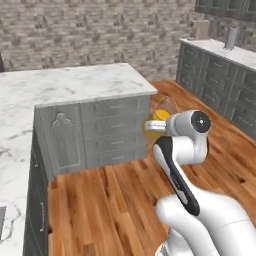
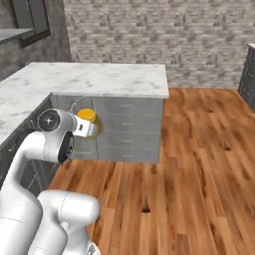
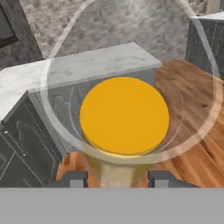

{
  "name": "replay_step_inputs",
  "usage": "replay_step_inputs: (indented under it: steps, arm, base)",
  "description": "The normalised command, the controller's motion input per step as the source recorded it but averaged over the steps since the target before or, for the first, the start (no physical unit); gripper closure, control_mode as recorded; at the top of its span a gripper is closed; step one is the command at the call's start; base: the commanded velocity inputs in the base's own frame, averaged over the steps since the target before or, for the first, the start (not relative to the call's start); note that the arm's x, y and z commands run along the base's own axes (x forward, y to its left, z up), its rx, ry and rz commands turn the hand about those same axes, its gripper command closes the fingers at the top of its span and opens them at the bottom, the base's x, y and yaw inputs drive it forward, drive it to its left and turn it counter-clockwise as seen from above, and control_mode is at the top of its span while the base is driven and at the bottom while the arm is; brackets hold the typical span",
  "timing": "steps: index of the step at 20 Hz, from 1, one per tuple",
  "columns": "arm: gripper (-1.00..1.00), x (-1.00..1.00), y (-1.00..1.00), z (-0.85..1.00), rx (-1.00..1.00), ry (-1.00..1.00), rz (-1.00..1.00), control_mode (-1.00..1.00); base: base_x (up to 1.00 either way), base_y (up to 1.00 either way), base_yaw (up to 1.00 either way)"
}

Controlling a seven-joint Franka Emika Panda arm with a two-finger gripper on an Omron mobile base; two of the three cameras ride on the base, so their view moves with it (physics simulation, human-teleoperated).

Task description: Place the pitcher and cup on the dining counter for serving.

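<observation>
Dining counter (image 1: 75,82), a white grey-veined marble top on grey panelled drawers, is the landmark and largest thing, standing on the wooden floor (image 2: 199,164). Beside its drawer front, lower than the marble top and off the floor, the robot's gripper (image 3: 117,178) carries the pitcher (image 1: 161,116): clear glass with an amber-orange pool inside. In the hand view the 2 dark fingertips (image 3: 72,178) sit either side of the pitcher's handle, jaws partly closed on it. A second grey cabinet run (image 1: 220,75) stands across the floor from the counter.
</observation>
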Motion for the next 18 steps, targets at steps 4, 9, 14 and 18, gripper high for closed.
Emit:
replay_step_inputs:
  steps: [4, 9, 14, 18]
  arm:
    - [1.0, 0.0, 0.0, 0.0, 0.0, 0.0, 0.0, 1.0]
    - [1.0, 0.0, 0.0, 0.0, 0.0, 0.0, 0.0, 1.0]
    - [1.0, 0.0, 0.0, 0.0, 0.0, 0.0, 0.0, 1.0]
    - [1.0, 0.0, 0.0, 0.0, 0.0, 0.0, 0.0, 1.0]
  base:
    - [0.14, 0.0, 0.44]
    - [0.24, 0.0, 0.39]
    - [0.36, -0.02, 0.27]
    - [0.47, -0.1, 0.2]
